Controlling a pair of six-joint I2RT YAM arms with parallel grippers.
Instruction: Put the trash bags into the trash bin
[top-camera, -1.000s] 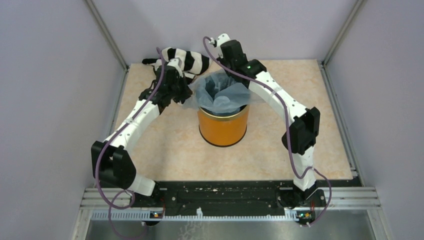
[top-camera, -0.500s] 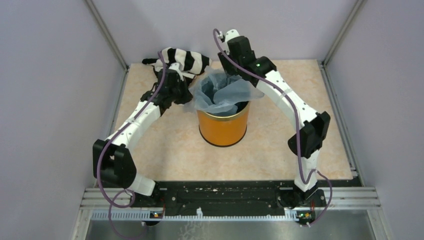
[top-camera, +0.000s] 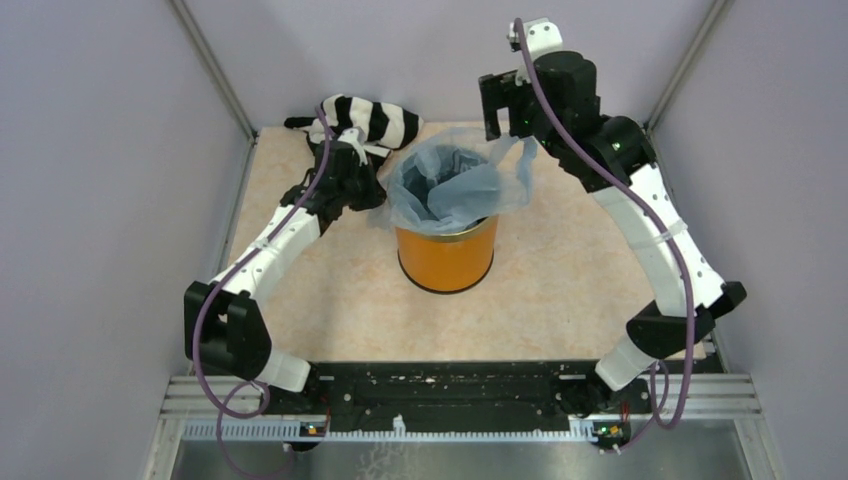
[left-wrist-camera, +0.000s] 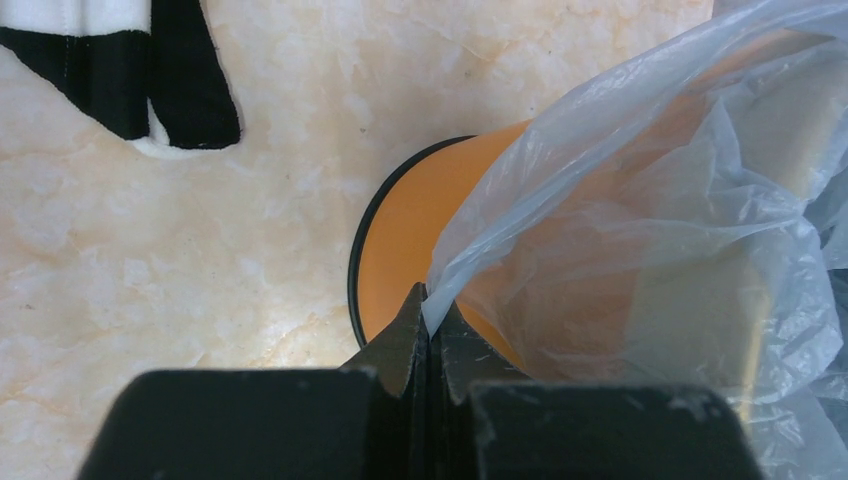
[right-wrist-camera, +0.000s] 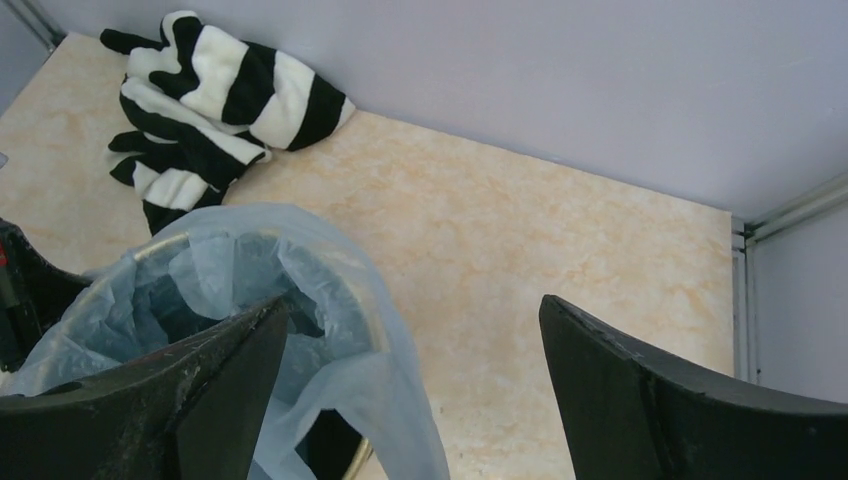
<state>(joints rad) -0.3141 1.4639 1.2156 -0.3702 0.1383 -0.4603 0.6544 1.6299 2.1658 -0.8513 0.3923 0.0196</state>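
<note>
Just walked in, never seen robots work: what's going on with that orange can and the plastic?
Two robot arms are putting a light-blue plastic trash bag into a small orange trash bin. The bag sits bunched in the bin's mouth, edges spilling over the rim. The left gripper is shut on the bag's edge at the bin's left side. The right gripper hangs open above the far side, holding nothing. A black-and-white striped cloth lies aside in the far left corner.

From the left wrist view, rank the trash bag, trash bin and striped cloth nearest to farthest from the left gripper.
1. trash bag: edge pinched in the left gripper.
2. trash bin: just beyond, under the bag.
3. striped cloth: far off, upper left.
</note>
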